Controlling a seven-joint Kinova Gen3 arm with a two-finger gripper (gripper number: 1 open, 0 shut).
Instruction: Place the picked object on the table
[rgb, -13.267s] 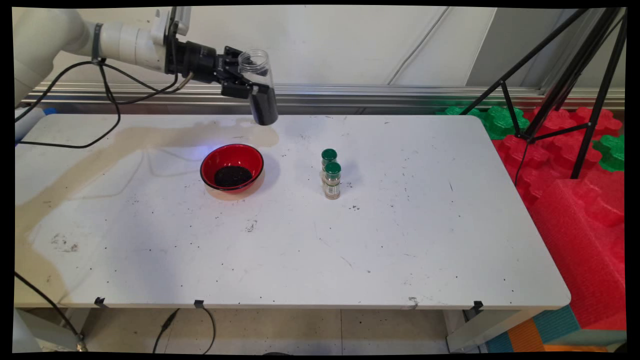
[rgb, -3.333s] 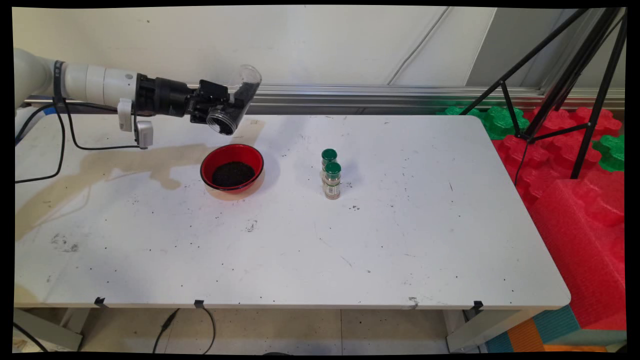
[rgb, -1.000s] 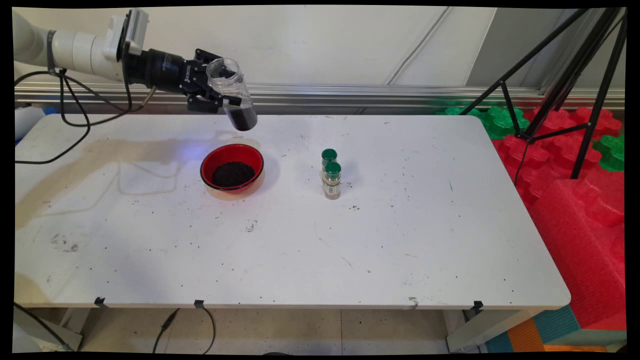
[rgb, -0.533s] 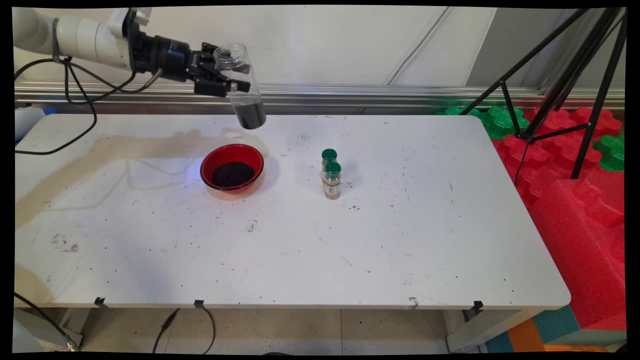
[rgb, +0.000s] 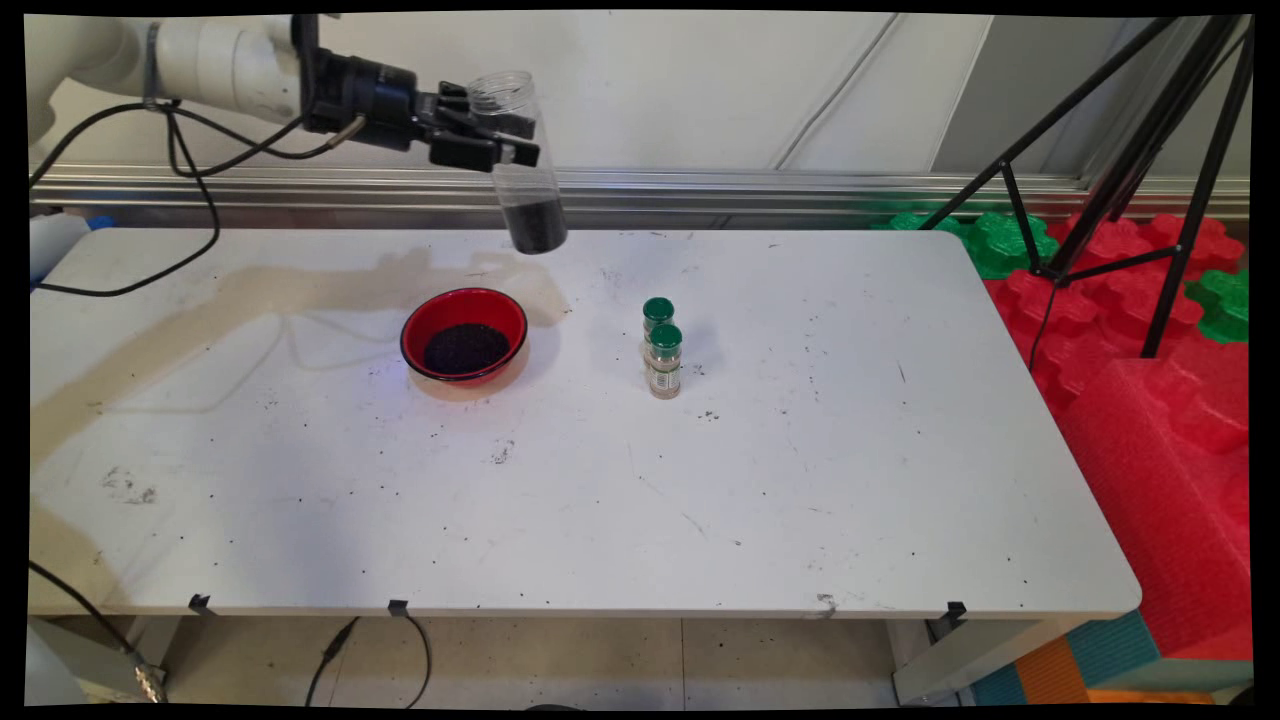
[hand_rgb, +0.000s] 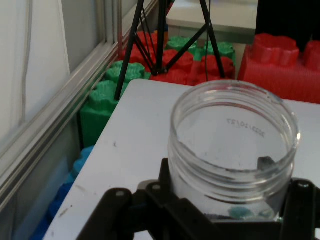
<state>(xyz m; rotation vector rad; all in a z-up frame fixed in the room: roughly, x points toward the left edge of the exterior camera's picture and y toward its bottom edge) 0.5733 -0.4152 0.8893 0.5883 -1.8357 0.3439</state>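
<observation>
My gripper (rgb: 500, 150) is shut on a clear open jar (rgb: 522, 170), held nearly upright high over the table's far side. Dark grains fill the jar's bottom part. In the hand view the jar's open mouth (hand_rgb: 234, 131) sits just above the black linkage, and my gripper (hand_rgb: 220, 205) clasps it below the threaded rim. A red bowl (rgb: 464, 336) with a heap of dark grains stands on the table, below and to the left of the jar. Two small green-capped bottles (rgb: 662, 350) stand close together to the bowl's right.
A black tripod (rgb: 1130, 150) stands off the table's right end over red and green foam blocks (rgb: 1150, 340). Black cables (rgb: 190, 200) hang from the arm at the left. A metal rail (rgb: 700, 190) runs along the wall behind the table.
The jar was tipped mouth-down over the bowl, and the bowl's heap of grains grew. Since then it has swung back nearly upright and moved up and to the right.
</observation>
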